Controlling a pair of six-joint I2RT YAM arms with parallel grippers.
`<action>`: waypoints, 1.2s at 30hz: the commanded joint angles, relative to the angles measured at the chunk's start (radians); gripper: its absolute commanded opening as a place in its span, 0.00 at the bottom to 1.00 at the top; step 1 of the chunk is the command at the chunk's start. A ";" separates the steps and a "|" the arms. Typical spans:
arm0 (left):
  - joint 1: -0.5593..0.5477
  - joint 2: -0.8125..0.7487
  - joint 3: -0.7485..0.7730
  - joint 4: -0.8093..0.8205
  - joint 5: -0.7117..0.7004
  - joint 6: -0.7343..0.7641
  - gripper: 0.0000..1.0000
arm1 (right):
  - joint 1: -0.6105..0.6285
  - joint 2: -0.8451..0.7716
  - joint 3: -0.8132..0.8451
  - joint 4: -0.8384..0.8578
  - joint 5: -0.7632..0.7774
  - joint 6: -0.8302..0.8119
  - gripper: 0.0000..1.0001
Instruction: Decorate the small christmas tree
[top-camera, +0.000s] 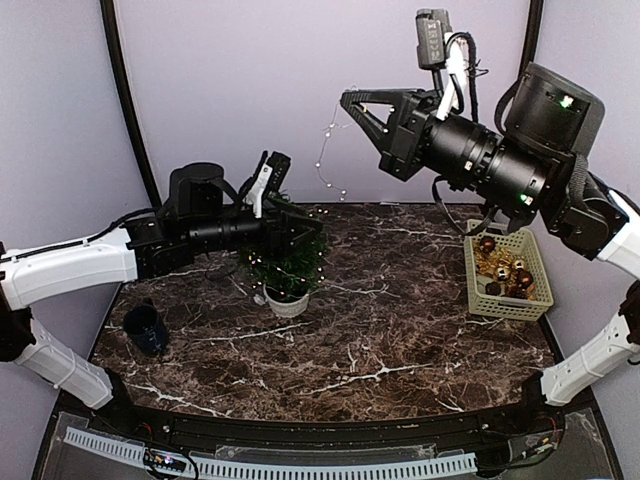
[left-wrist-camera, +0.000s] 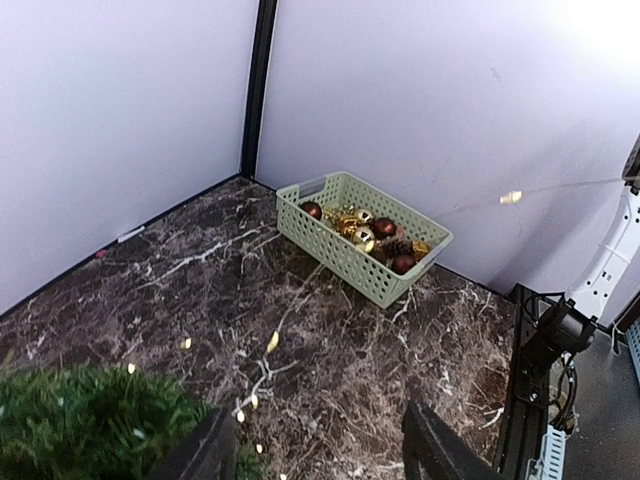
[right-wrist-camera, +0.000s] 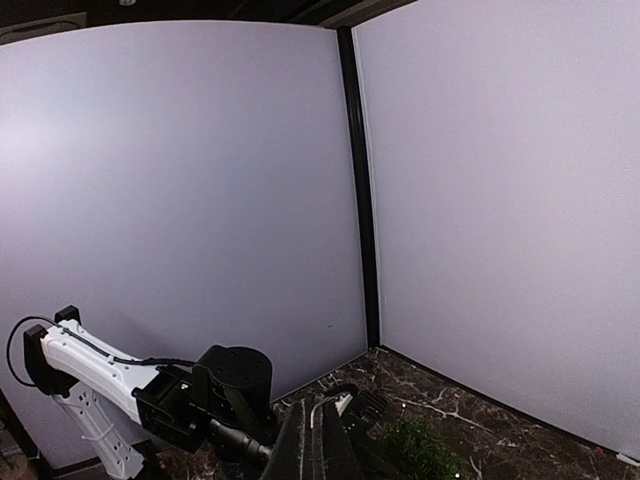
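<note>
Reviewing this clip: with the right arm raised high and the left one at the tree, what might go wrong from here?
1. The light string appears to hang from the shut right gripper down to the small christmas tree. Pulling upward might tip the tree over.
2. The left gripper sits open right at the treetop, so its fingers may snag branches or wire if they close.

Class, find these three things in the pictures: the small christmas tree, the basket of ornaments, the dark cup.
small christmas tree (top-camera: 292, 266), top external view, on its green branches.
basket of ornaments (left-wrist-camera: 335, 255), left wrist view, on its near wall.
dark cup (top-camera: 147, 328), top external view, on its side.
</note>
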 joint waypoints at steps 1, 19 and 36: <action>-0.012 0.055 0.094 0.101 -0.027 0.048 0.59 | 0.004 -0.029 -0.009 0.065 -0.008 0.011 0.00; -0.022 0.235 0.262 0.050 0.085 0.195 0.38 | 0.004 -0.056 -0.041 0.082 -0.006 0.010 0.00; -0.076 0.121 0.157 -0.013 0.293 0.111 0.00 | -0.002 -0.016 -0.027 0.043 0.170 0.002 0.00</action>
